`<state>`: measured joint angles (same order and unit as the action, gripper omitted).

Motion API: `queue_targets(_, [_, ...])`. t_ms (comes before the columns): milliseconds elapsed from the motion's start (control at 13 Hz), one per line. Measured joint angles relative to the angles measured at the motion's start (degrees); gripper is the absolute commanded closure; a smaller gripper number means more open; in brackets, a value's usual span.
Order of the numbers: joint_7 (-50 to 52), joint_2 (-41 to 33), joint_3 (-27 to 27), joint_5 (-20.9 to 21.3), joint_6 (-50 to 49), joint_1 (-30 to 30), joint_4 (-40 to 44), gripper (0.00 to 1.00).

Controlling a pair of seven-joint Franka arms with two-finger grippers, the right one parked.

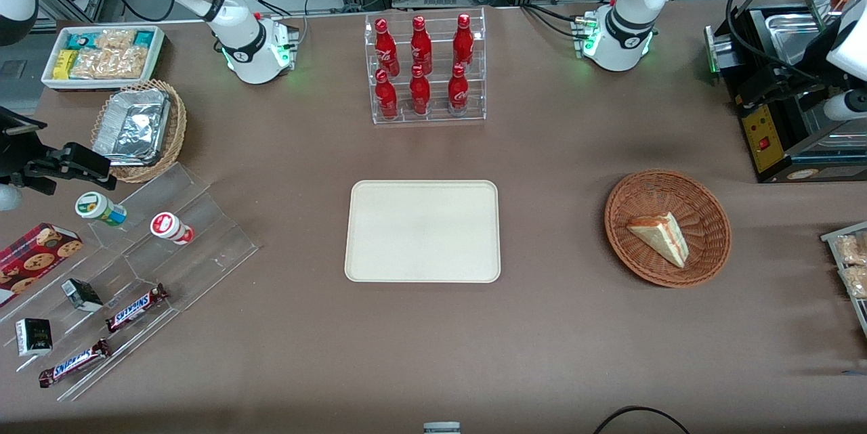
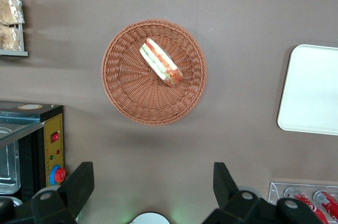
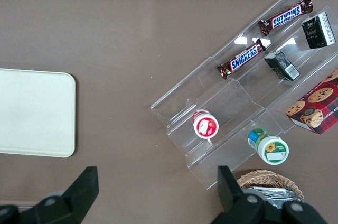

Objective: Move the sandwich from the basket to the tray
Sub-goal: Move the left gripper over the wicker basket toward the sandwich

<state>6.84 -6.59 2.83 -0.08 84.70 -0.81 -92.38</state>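
While the small triangular wedge sandwich of pale cream bread with orange-red and green filling (image 1: 660,236) is lying inside the round, shallow, reddish-brown woven wicker basket (image 1: 704,198), we are logging both at the right of the front frame, toward the working arm's end of the brown table (image 1: 555,149). We are recording the flat rectangular cream-beige tray with rounded corners (image 1: 423,231) at the centre of the front frame, bare, well apart from the basket. We are noting the clear acrylic rack of red bottles (image 1: 425,67) in the upper middle, farther from the front camera than the tray. In the wrist view we are seeing the left arm's black two-finger gripper (image 2: 153,184) hanging high above the table just beside the basket (image 2: 127,89), its fingers (image 2: 79,184) spread wide and gripping nothing; the sandwich (image 2: 161,62) is sitting untouched.
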Motion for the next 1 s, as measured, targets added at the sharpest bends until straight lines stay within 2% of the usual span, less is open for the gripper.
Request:
queue_targets(462, [1.37,2.15,-0.14,1.15,0.07,-0.08,0.35,0.0])
queue_targets(615, [7.11,5.25,-0.43,2.86,1.64,-0.18,0.29,0.0])
queue_targets(1000, [27.99,12.0,-0.51,3.05,10.25,-0.25,-3.23,0.0])
